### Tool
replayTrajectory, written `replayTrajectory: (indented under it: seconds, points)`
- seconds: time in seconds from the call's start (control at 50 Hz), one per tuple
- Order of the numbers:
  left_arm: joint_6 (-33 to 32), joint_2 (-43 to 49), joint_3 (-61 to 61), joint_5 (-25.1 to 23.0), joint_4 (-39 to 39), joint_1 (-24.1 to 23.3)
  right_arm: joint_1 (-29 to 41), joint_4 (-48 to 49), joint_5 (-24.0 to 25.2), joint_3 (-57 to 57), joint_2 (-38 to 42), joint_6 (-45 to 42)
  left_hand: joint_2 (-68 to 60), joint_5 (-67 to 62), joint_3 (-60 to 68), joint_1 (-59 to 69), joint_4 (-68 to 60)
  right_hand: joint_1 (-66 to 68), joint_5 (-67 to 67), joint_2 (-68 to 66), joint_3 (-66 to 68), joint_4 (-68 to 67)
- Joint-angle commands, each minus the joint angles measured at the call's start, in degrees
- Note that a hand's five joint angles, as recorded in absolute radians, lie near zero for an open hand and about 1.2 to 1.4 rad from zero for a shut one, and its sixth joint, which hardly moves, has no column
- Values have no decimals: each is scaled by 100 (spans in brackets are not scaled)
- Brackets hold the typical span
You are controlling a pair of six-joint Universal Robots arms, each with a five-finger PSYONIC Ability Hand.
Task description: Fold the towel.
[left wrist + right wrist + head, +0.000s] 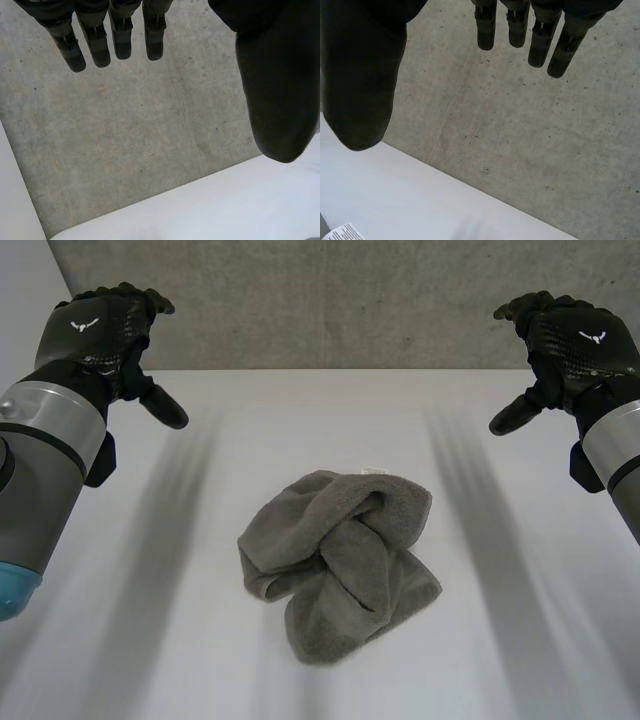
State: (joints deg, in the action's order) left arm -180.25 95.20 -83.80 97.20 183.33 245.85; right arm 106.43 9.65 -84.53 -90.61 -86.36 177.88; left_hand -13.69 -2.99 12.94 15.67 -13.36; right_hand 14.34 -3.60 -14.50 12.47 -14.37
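Crumpled towel [340,565] at bench [120,640] centre, untouched; left robot hand [108,332] and right robot hand [572,340] raised at far sides, spread and empty; probable next step: flattening before folding.

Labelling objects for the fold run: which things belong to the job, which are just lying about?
Job: grey towel, crumpled mid-table; left hand and right hand, both open, raised clear of it.
Other: white table; concrete wall behind.

white table [150,640] w/ crumpled grey towel [340,560] lying mid-table.
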Motion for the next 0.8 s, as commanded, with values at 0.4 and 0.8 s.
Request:
replayTrajectory:
  seconds: [0.4, 0.8]
  points:
    - [33, 218, -198, -561, -34, -335, -132, -165, 1008, 132, 383, -904, 213, 143, -294, -410, 336, -434, 360, 450, -247, 437]
    - [86, 1649, -884, 27, 1064, -1602, -378, -271, 2581, 105, 2394, -2275, 331, 261, -294, -528, 336, -434, 360, 450, -247, 437]
